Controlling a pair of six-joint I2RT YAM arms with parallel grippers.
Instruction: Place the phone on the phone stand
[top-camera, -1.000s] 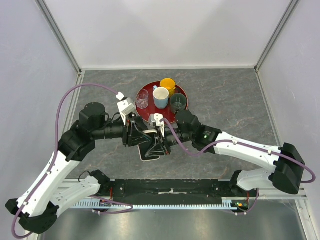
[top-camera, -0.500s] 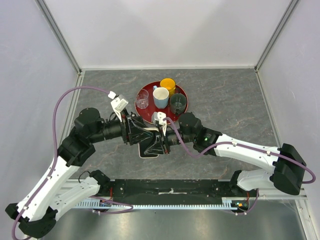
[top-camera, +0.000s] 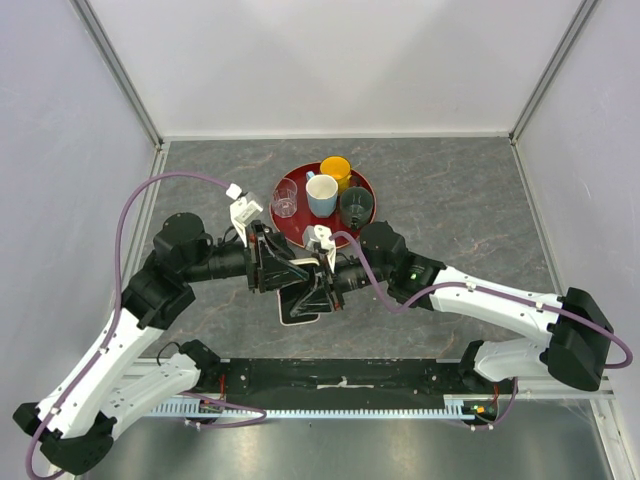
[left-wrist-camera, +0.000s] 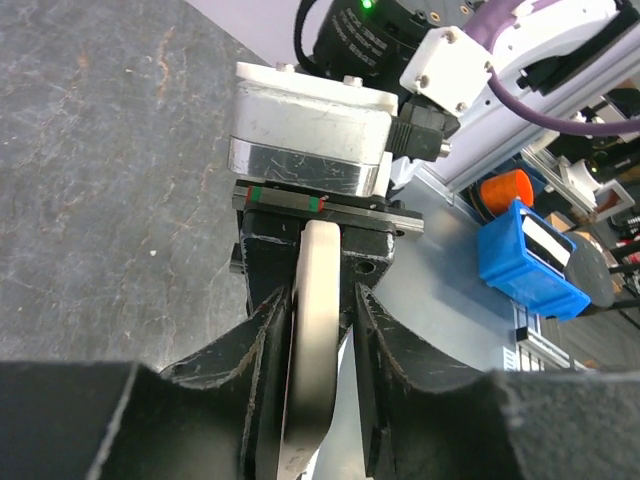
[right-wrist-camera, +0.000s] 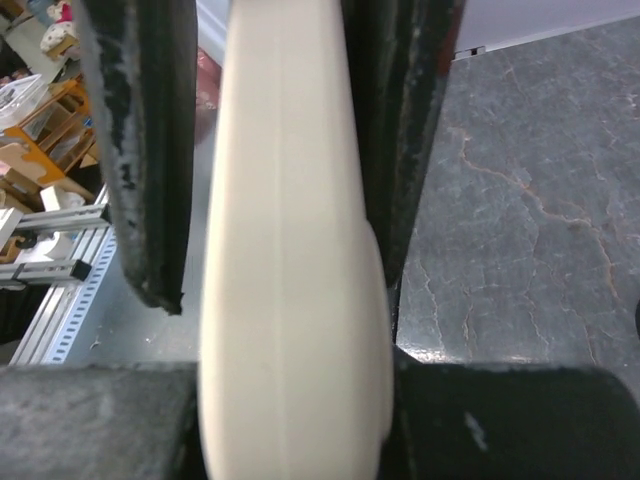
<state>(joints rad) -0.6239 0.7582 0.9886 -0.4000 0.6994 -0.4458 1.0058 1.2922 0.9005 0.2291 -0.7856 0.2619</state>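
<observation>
- Squarely between the two grippers, above the grey table (top-camera: 450, 200), sits the phone (top-camera: 300, 306), just on the near side of the red tray (top-camera: 367, 183).
- Clamped by the right gripper (right-wrist-camera: 295, 400), with pads tight against both faces.
- Flanked from the opposite end by the left gripper (left-wrist-camera: 318, 310). Thin dark gap along one finger, so not pressing, merely close.

One phone (left-wrist-camera: 318, 300). One red tray (top-camera: 299, 179) on the surface, carrying four cups: one clear glass (top-camera: 285, 200), one light blue mug (top-camera: 322, 194), one yellow cup (top-camera: 336, 170), one dark green cup (top-camera: 356, 205). Two robot arms: left arm (top-camera: 120, 330), right arm (top-camera: 490, 300).
</observation>
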